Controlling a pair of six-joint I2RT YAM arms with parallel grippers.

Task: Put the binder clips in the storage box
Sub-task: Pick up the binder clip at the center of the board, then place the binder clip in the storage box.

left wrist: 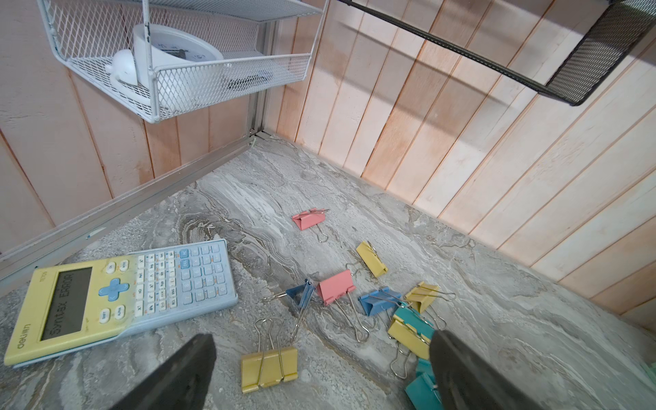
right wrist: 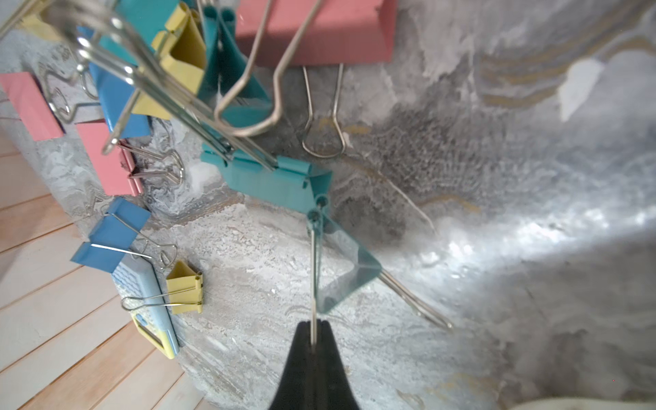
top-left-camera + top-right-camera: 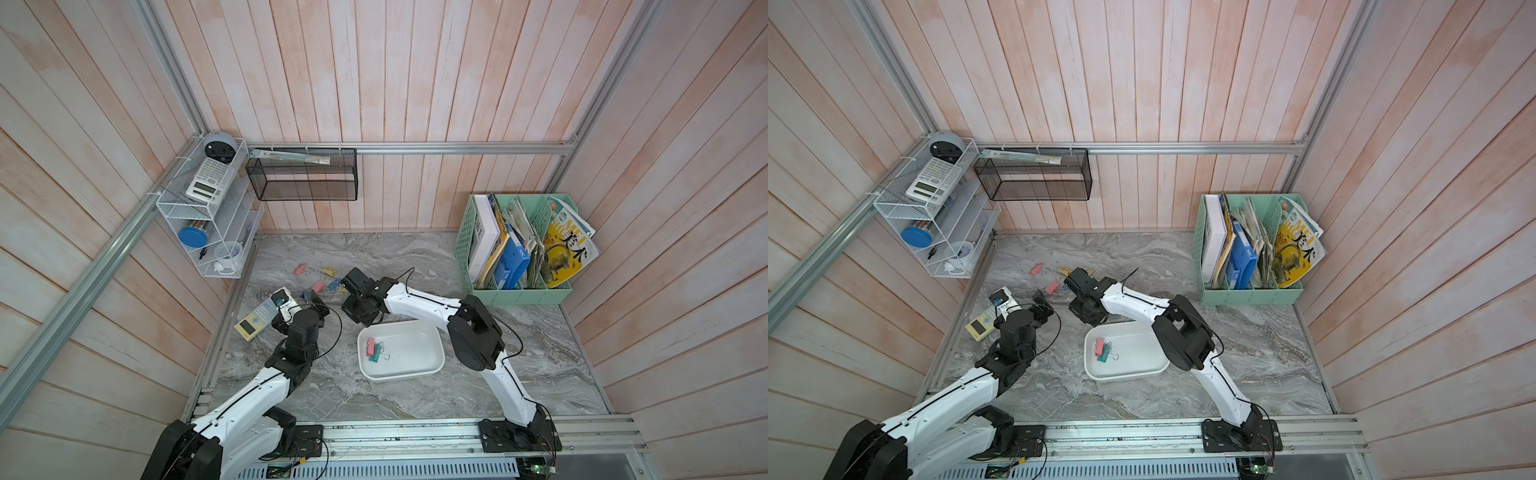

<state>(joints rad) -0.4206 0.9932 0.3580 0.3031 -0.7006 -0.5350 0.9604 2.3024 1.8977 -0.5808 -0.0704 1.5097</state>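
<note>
Several pastel binder clips (image 1: 335, 285) lie scattered on the marble table (image 3: 415, 399) near its back left, also visible in both top views (image 3: 318, 286) (image 3: 1052, 286). In the right wrist view my right gripper (image 2: 314, 324) is shut on the thin wire handle of a teal binder clip (image 2: 346, 273), at the edge of the pile. My left gripper (image 1: 319, 369) is open well above the table. A yellow clip (image 1: 268, 367) lies on the table beyond its fingers (image 1: 184, 372), untouched. The white storage box (image 3: 432, 345) sits mid-table in front of the right wrist, with a few pink and teal clips (image 3: 374, 349) inside.
A yellow-and-blue calculator (image 1: 124, 294) lies left of the clips, beside my left gripper. A mint file basket (image 3: 519, 249) with books stands at the back right. A black mesh basket (image 3: 303, 178) and a white wire rack (image 3: 208, 208) hang on the walls.
</note>
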